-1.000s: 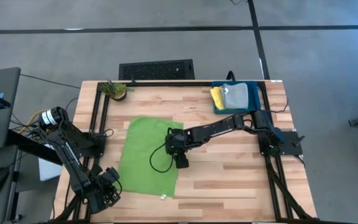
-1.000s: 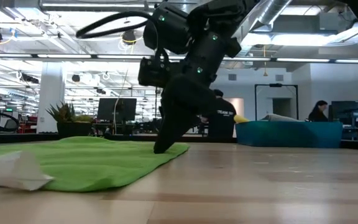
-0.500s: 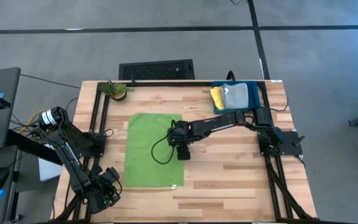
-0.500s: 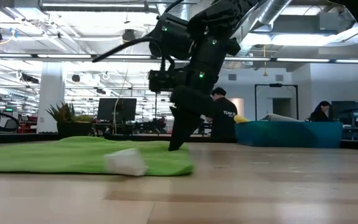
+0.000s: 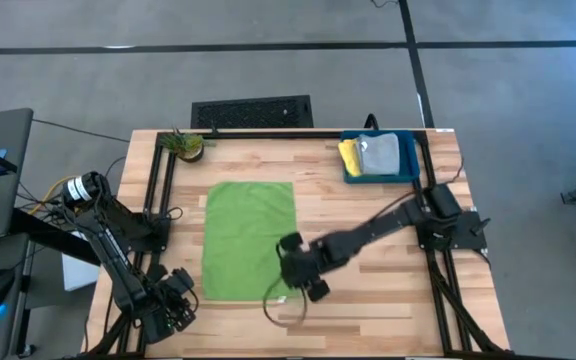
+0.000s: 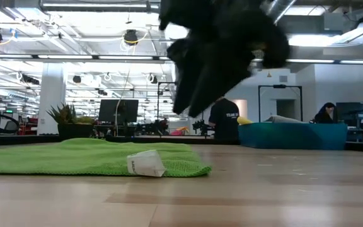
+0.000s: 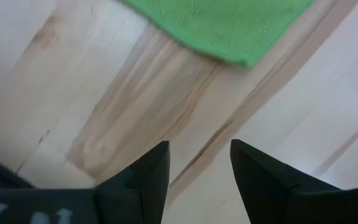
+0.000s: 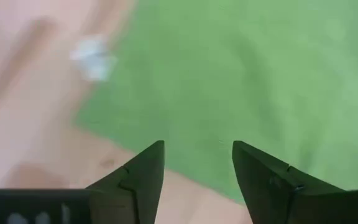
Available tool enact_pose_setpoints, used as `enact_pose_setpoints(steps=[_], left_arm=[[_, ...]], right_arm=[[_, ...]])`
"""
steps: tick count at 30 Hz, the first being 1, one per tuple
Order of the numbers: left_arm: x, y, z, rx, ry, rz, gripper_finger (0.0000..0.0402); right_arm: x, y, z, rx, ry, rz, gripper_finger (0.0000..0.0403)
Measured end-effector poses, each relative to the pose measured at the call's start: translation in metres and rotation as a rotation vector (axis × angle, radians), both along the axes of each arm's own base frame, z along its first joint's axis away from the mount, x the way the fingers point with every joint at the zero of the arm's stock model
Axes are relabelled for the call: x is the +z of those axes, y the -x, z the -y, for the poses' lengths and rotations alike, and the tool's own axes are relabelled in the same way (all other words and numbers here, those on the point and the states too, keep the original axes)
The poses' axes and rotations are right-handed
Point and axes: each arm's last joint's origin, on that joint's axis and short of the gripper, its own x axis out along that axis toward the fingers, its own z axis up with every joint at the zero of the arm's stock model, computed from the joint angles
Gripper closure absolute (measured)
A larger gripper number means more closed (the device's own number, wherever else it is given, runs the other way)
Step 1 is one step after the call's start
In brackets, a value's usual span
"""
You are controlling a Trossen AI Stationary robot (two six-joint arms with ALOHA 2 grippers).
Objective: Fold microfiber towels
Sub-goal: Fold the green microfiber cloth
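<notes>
A lime green towel (image 5: 248, 238) lies spread flat on the wooden table, left of the middle. A white tag (image 6: 145, 164) sticks out at its near right corner. My right gripper (image 5: 293, 268) hovers open above that corner and touches nothing; its wrist view shows the towel (image 8: 241, 74) and tag (image 8: 93, 56) beyond the fingers. My left gripper (image 5: 176, 295) waits open at the table's near left corner, just off the towel's near left corner (image 7: 229, 25). The yellow and grey towels lie in the bin (image 5: 408, 170).
The dark teal-blue bin stands at the far right corner. A small potted plant (image 5: 183, 145) stands at the far left corner. Bare wood lies to the right of the towel and along the near edge. People and desks show in the room behind.
My right gripper, down on the green towel's right edge, has swung the towel's near end toward the table's right, so the towel now lies square. It has then risen off the towel and gone toward the table's near edge.
</notes>
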Motion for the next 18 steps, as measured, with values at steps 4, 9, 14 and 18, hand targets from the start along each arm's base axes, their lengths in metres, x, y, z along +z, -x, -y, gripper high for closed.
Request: enact_pose_setpoints(steps=[4, 9, 14, 18], left_arm=[[0.0, -0.001, 0.0, -0.023, -0.014, 0.036, 0.0239], [0.0, -0.002, 0.0, -0.043, -0.024, 0.048, 0.0239], [0.001, -0.003, 0.001, -0.101, -0.041, 0.085, 0.0239], [0.002, -0.006, 0.003, -0.182, -0.075, 0.149, 0.0239]], right_arm=[[-0.001, 0.011, -0.031, 0.098, 0.042, 0.009, 0.0191], [-0.001, 0.014, -0.043, 0.115, 0.048, 0.029, 0.0191], [-0.011, 0.016, -0.044, 0.116, 0.019, 0.05, 0.0191], [-0.016, 0.019, -0.047, 0.102, 0.0, 0.041, 0.0191]])
